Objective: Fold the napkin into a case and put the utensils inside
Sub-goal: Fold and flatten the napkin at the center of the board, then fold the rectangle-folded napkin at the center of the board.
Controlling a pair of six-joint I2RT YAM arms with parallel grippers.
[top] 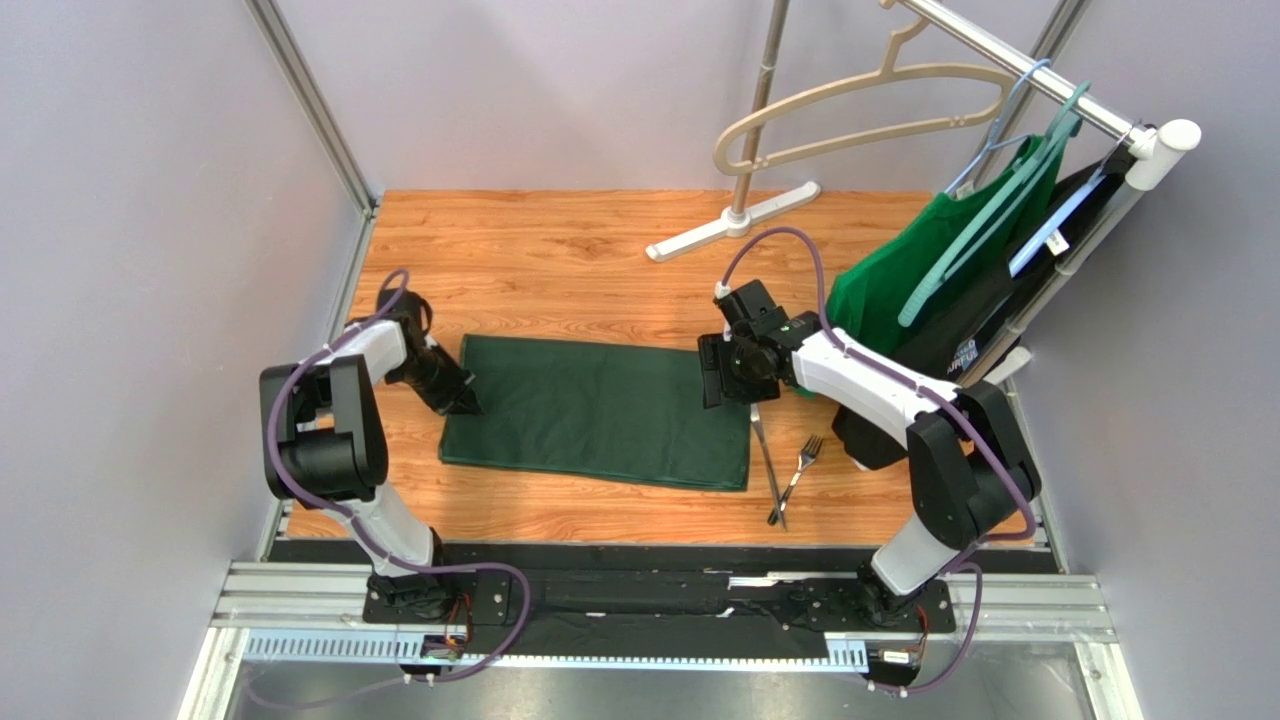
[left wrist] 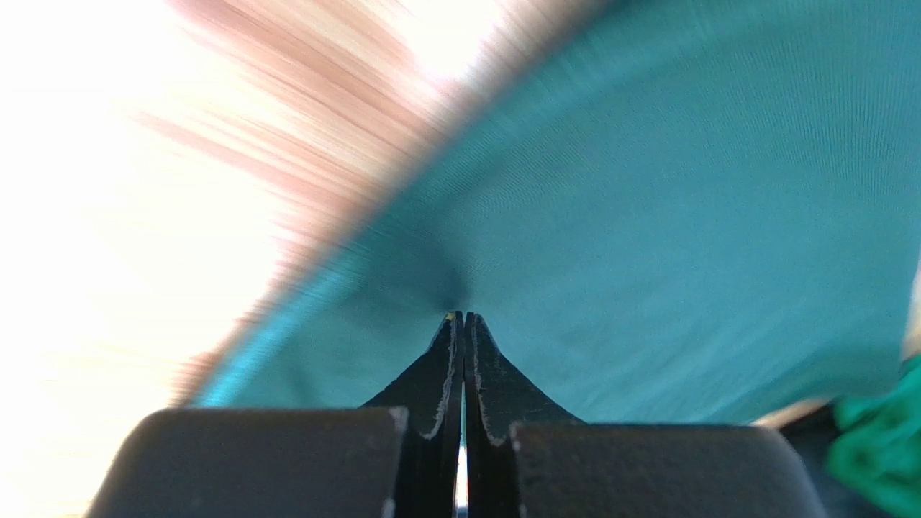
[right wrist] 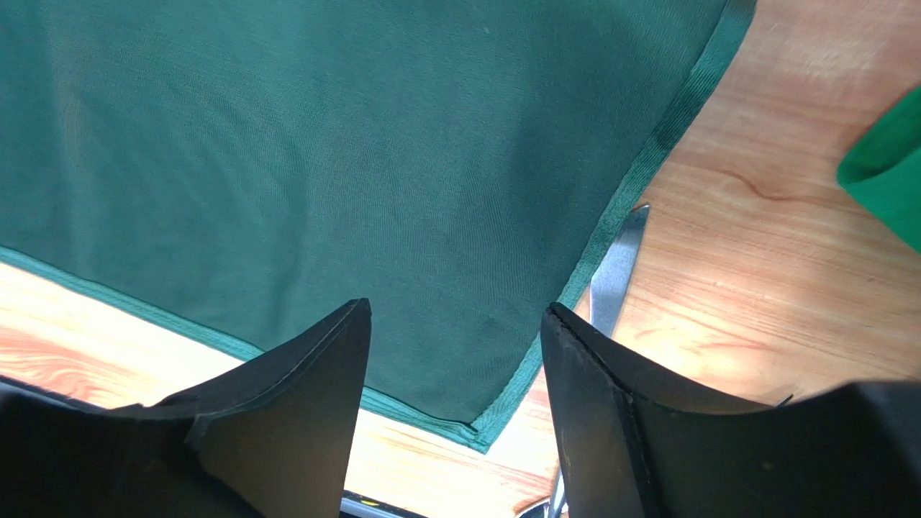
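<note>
Your left tool [left wrist: 463, 319] is pinched together on the left edge of the napkin [top: 601, 408], and your right tool [right wrist: 456, 307] stands with its jaws apart just above the right edge. On the wooden counter [top: 571, 255], the dark green napkin lies spread flat mid-surface. The utensils [top: 787, 468] rest just beside its right hem.

napkin [top: 601, 408]: dark green, flat rectangle, mid-table
utensils [top: 769, 465]: two slim silver pieces, just right of napkin, near ends meeting
</note>
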